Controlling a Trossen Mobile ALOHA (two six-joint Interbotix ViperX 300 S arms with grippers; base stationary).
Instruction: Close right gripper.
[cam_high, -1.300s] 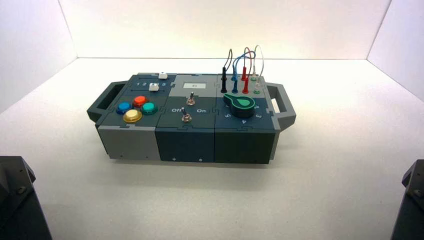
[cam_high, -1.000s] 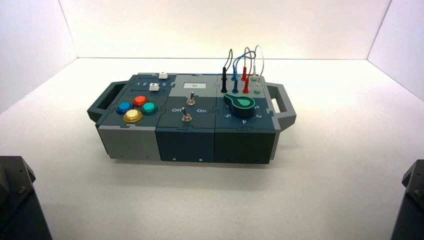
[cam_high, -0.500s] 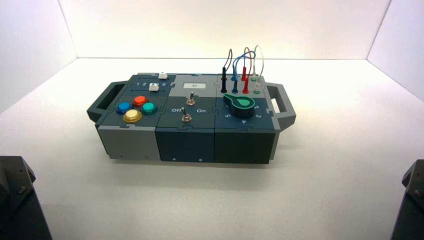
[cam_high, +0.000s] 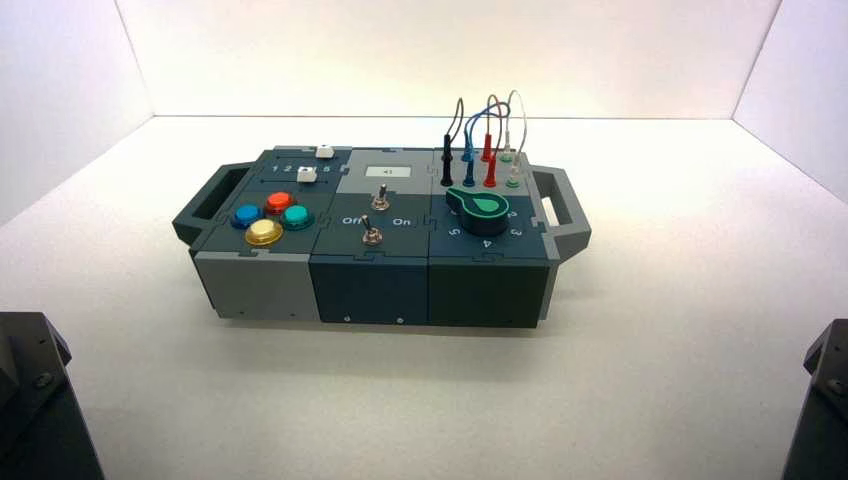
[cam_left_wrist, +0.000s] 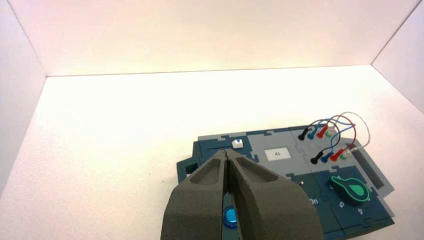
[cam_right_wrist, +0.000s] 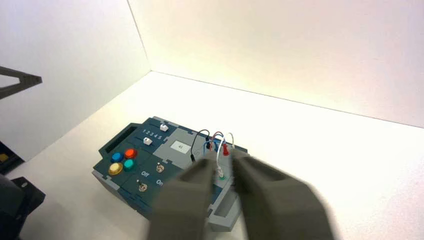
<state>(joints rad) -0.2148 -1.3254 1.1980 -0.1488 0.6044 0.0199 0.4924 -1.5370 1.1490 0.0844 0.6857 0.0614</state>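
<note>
The closing is, I judge, started but not finished: the right gripper, held in the air well before the dark grey-and-teal plastic box on the white counter, shows a narrow gap between its fingers and grips nothing, while the left gripper waits closed.

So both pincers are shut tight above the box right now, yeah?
Not quite. The left pincer is shut, fingertips meeting, but the right pincer shows a gap between its blurred fingers in the right wrist view. Both hang back from the box.
</note>
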